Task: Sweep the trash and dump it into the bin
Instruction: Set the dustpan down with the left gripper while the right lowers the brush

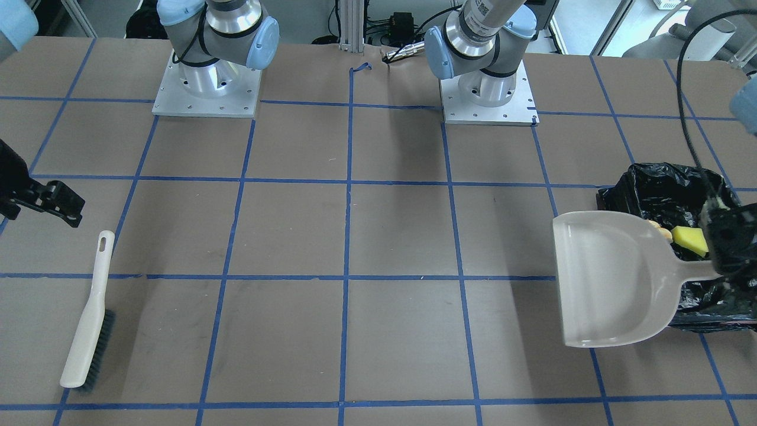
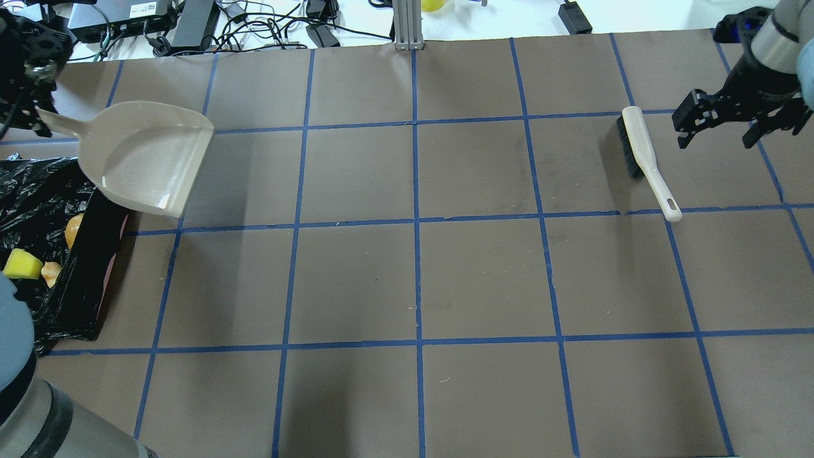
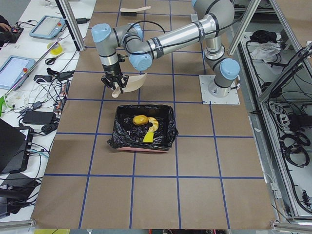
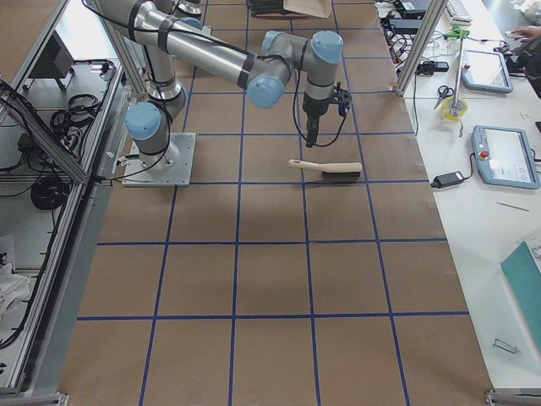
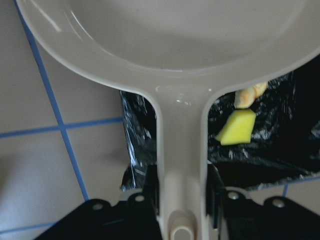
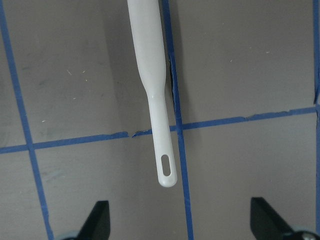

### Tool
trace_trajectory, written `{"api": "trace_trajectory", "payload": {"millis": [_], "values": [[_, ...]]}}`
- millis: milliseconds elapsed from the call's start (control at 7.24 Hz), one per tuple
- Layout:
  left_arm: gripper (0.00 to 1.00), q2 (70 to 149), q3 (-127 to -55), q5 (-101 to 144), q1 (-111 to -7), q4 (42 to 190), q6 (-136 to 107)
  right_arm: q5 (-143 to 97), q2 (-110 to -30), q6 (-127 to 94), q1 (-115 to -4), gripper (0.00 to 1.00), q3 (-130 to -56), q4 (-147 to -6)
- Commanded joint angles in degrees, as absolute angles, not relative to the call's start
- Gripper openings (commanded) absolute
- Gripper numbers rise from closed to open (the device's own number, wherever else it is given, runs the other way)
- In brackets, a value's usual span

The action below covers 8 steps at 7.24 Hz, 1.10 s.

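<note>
**Currently: trash [image 3: 146, 126] inside the bin [image 3: 169, 127], dustpan [image 1: 609, 278] clamped**

We note the left end effector [image 5: 181, 202] closed hard on the dustpan's handle [image 5: 180, 145], one finger pressing each side of it near its end. From that end effector the beige pan reaches outward, past the bin's rim and over the tabletop [image 1: 390, 236]. In the left side view the pan sits tilted in the grip.

The bin, lined with crinkled black plastic, stands directly beneath the left end effector and the handle. We count three pieces on the liner: a golden-brown roll [image 3: 140, 119], a pale crescent slice [image 3: 154, 125] touching it, and a yellow wedge [image 1: 689, 238] just beside both. In the left wrist view the wedge shows below the handle, off to one side.

We see the right end effector [image 6: 182, 222] with its fingers [image 6: 99, 220] spread wide and gripping nothing. The brush [image 1: 89, 313] lies flat on the tabletop just ahead of it, the slotted handle tip pointing toward the gap between the fingers and not touching either one, the dark bristles at the far end. A blue tape line [image 6: 176, 125] runs alongside the brush handle.

The two end effectors are well apart, at opposite ends of the tabletop.
</note>
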State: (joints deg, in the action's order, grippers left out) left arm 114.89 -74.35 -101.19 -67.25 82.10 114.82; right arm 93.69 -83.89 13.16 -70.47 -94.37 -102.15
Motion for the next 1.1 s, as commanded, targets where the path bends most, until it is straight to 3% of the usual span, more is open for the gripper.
{"api": "trace_trajectory", "payload": {"millis": [0,414,967], "values": [[0.00,119.9,-79.2,-94.4,-71.3,72.9,109.8,93.3,-88.3,11.8,-72.9,1.00,-94.0,-98.9],[0.00,122.5,-80.8,-90.6,-78.2,62.5,101.6,93.4,-88.1,12.0,-83.9,1.00,-93.9,-99.4],[0.00,121.7,-87.3,-89.5,-79.5,57.1,102.0,92.5,-89.1,12.4,-86.0,1.00,-93.9,-98.7]]}}
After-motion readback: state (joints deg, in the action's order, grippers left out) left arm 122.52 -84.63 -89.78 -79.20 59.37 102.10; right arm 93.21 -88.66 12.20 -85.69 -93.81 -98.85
